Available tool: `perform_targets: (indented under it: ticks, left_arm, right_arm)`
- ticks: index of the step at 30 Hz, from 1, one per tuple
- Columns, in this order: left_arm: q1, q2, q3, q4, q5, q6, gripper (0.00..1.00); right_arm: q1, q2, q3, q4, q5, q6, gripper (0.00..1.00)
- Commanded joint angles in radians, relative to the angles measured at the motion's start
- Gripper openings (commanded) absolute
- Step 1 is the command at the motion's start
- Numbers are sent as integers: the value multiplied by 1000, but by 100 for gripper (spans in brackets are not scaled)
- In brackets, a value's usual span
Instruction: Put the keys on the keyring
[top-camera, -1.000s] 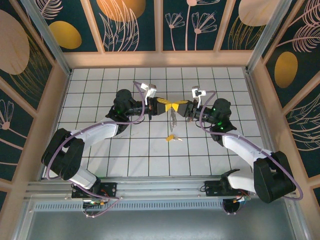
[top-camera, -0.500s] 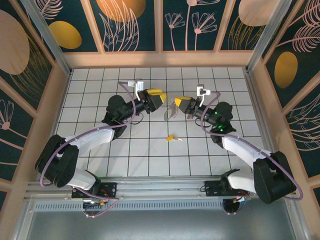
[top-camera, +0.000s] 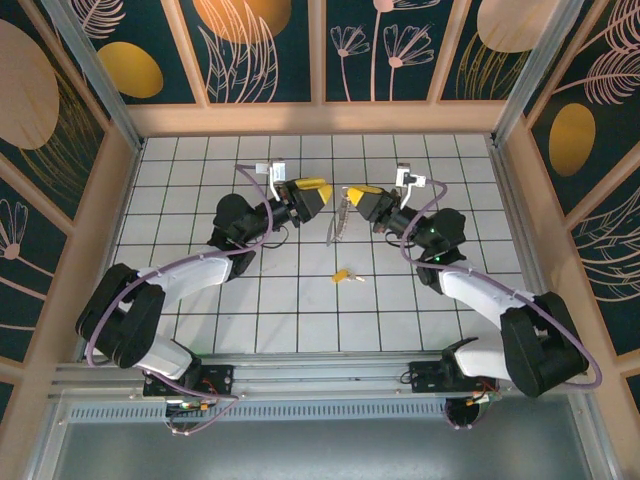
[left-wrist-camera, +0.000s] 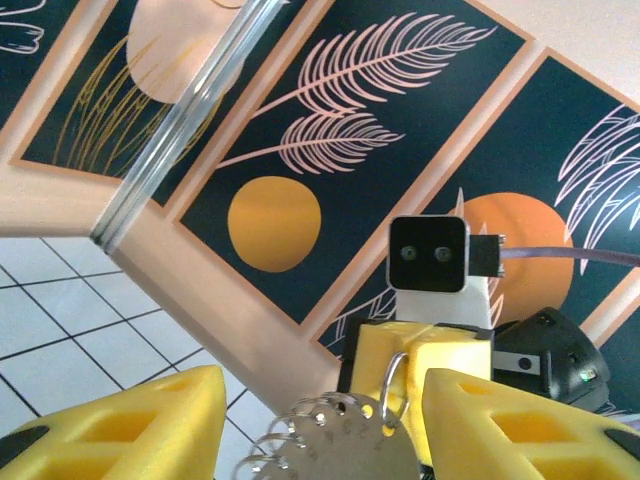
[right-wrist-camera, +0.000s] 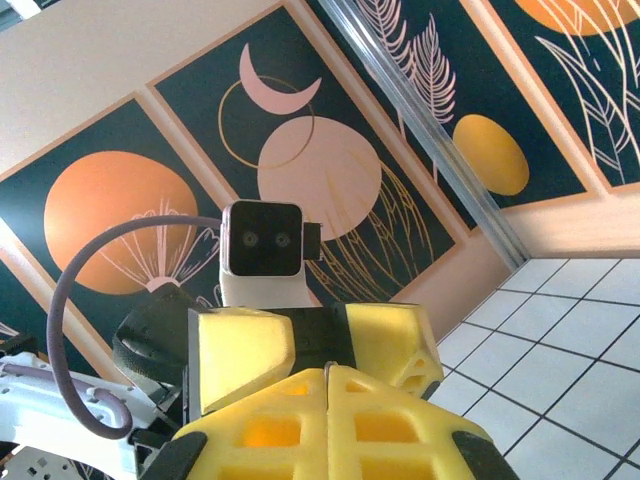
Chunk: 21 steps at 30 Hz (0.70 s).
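- Top view: the right hand (top-camera: 362, 198) is closed, pinching the keyring (top-camera: 340, 218) so that it dangles clear of the worktop (top-camera: 200, 160). A yellow-headed key (top-camera: 343, 275) lies loose on the tiles below.
- Left wrist: the left hand (left-wrist-camera: 322, 412) is partly open and empty, its fingers flanking the keyring, probably ready to steady it.
- Right wrist: the right hand's fingers are pressed together.

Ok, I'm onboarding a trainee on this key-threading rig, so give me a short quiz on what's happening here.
1. True or false: the right fingers are shut on the keyring.
2. Fill in: the left fingers stand ___.
3. Where is the yellow-headed key? A) lying on the table B) between the left fingers C) threaded on the keyring
Key: 1 true; 2 open; 3 A.
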<state>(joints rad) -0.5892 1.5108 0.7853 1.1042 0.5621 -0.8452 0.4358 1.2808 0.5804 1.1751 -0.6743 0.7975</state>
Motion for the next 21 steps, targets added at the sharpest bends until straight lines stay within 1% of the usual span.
perform_targets:
  ticks: [1,3,14,17,21]
  left_arm:
    - [-4,20,0,105,51,-35,54]
    - [-6,25,0,128,64,-43,53]
    - [-27,53,22,144,88,-43,50]
    - [-32,55,25,151,88,-45,46]
    - [-36,57,25,154,89,-44,36]
  right_arm:
    - [14,12,39,106,-10,39,0]
    - [19,22,45,108,-11,43,0]
    - [29,59,61,132,-15,63,0]
    - [29,63,59,127,-13,62,0]
    - [30,67,53,123,-15,60,0]
